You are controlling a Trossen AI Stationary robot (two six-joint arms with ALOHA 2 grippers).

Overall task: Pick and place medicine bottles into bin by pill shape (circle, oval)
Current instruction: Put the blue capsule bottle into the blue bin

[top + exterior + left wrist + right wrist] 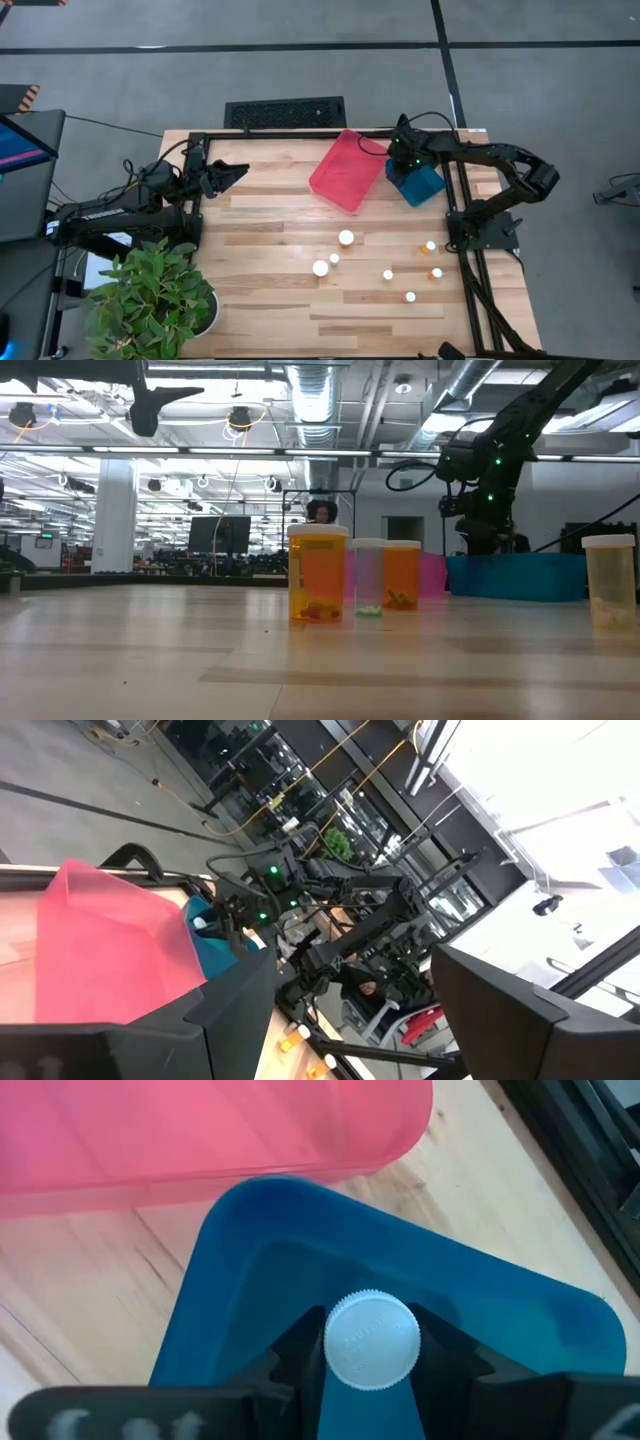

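My right gripper (405,160) is above the blue bin (420,185) at the table's far right, shut on a medicine bottle whose white cap (371,1339) shows between its fingers. The pink bin (347,170) lies just left of the blue one. Several white-capped bottles stand upright on the wood nearer the front, among them a wide one (346,237), another (321,267) and a small orange one (436,272). In the low view, two orange bottles (317,575) (401,575) stand either side of a clear one (368,577). My left gripper (235,172) is open and empty at the table's far left. My right gripper pinches the bottle between its two fingers (295,1355), one on each side just under the cap's ridged rim (335,1365). The fingers come from above, pointing down. The bottle stands cap up over the inside of the blue bin (250,1260). The cap hides the bottle's body.
A potted plant (150,300) stands at the near left corner. A black frame rail (465,230) runs along the table's right side beside the right arm's base. Bare wood lies between the left gripper and the bins.
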